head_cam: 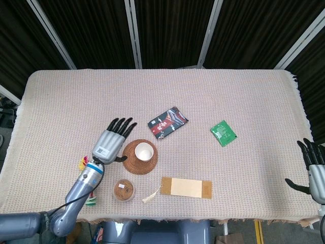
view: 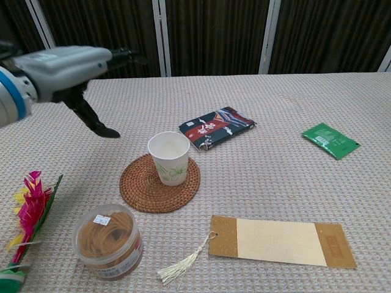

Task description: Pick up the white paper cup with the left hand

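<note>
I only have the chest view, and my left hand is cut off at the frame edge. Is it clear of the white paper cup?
Observer: Yes. In the head view the left hand is left of the white paper cup, fingers spread, holding nothing, with a gap between them.
Operator: How does the cup sit on the coaster?
Observer: From above, the woven coaster shows all round the cup.
Operator: Where is my right hand?
Observer: The right hand is at the table's right edge, open, far from the cup.
</note>
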Controlling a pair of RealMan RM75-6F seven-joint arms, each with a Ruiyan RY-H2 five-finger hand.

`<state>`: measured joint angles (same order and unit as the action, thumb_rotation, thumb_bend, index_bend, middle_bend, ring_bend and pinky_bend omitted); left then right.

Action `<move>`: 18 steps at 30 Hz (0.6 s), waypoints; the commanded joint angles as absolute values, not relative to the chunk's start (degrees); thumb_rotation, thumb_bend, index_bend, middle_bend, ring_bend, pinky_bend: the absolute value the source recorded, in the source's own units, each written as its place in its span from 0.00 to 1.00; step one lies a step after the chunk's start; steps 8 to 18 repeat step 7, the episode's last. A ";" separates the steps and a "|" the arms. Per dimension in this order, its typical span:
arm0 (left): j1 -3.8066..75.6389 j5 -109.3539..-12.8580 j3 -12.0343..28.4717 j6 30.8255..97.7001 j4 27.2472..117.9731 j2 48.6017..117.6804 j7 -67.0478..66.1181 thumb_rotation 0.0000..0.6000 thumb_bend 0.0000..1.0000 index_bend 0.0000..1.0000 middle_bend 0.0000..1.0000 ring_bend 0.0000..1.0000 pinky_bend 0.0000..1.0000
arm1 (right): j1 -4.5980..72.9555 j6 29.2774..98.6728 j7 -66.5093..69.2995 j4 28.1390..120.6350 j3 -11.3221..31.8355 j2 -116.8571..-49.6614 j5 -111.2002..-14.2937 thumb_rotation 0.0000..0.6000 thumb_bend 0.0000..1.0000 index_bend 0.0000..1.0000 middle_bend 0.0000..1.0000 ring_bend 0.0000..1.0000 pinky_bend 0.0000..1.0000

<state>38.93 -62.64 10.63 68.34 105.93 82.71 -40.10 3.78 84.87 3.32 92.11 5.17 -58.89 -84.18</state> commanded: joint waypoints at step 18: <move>22.74 -73.77 3.60 85.46 110.54 68.55 -25.70 1.00 0.00 0.00 0.00 0.00 0.00 | 3.22 86.14 4.03 92.62 3.89 -58.54 -87.04 1.00 0.00 0.00 0.00 0.00 0.00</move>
